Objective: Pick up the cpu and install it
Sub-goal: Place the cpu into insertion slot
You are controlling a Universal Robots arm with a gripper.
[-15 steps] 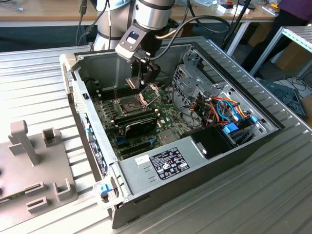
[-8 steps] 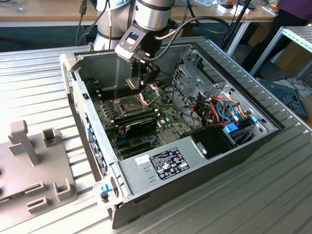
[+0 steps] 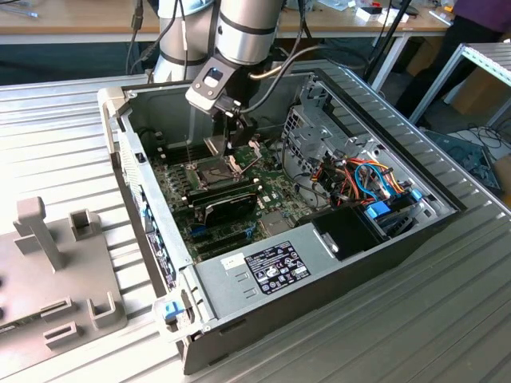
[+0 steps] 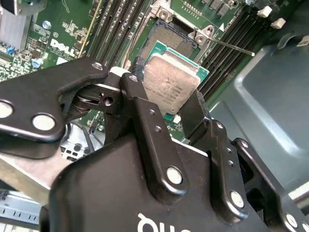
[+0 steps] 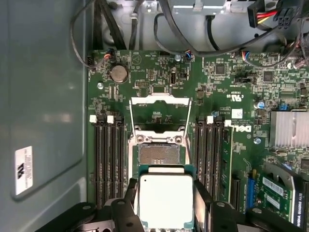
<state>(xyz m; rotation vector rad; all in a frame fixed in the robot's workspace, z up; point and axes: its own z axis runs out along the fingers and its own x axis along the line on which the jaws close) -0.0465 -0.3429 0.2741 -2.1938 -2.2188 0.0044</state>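
The cpu [image 5: 165, 199] is clamped in the pincer [image 5: 166, 195], above the open socket [image 5: 159, 155].

A black-and-white rating label [image 3: 275, 267] is lying on the grey power supply [image 3: 214, 286] in the lower middle of the exterior view, its print too small to read. In the first wrist view a white printed logo [image 5: 240, 128] is sitting on the green motherboard [image 5: 159, 77] beside the memory slots, with a white certification mark [image 5: 235, 96] nearby. An unreadable white sticker [image 5: 23, 170] is clinging to the grey case wall [image 5: 48, 96]. In the second wrist view faint marks are showing on the cpu [image 4: 171, 87], and white lettering [image 4: 159, 224] on the gripper [image 4: 166, 92] body is being cut off by the frame edge.
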